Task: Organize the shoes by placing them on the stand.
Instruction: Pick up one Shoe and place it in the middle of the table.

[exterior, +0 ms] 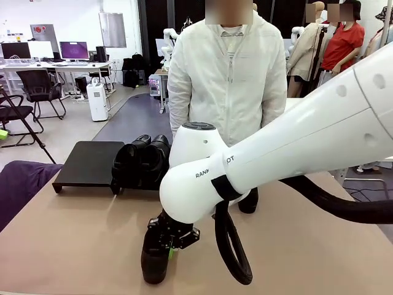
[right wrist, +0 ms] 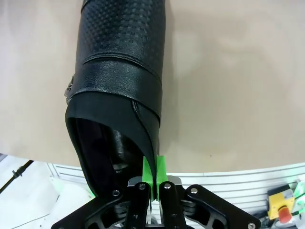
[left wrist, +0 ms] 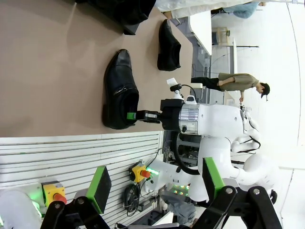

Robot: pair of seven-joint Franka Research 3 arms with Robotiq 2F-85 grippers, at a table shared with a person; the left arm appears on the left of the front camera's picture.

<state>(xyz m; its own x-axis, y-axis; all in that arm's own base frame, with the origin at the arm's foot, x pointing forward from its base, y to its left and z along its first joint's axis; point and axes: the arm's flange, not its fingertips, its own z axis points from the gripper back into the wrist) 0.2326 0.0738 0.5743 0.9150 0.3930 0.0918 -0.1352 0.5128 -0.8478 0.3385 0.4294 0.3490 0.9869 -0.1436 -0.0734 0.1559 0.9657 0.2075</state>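
— What is the right gripper (exterior: pixel 174 241) doing?
— It sits in the lower middle of the front view, with its green pads pressed together on the thin leather rim at the back of the near shoe (exterior: pixel 153 263). The right wrist view shows the rim pinched between them.
— And where is that shoe?
— On the tan table (exterior: pixel 73 239), close to its bottom edge in the frame, toe pointing away toward the person (exterior: pixel 227 74).
— The other shoes?
— A pair of shoes (exterior: pixel 142 161) stands side by side on the black stand (exterior: pixel 89 161), left of centre, toes away from the camera. A second shoe (left wrist: pixel 167 40) lies on the table beside the stand, near the top of the left wrist view.
— The left gripper (left wrist: pixel 155 185)?
— Its fingers are spread wide at the bottom of its own view, with nothing between them.
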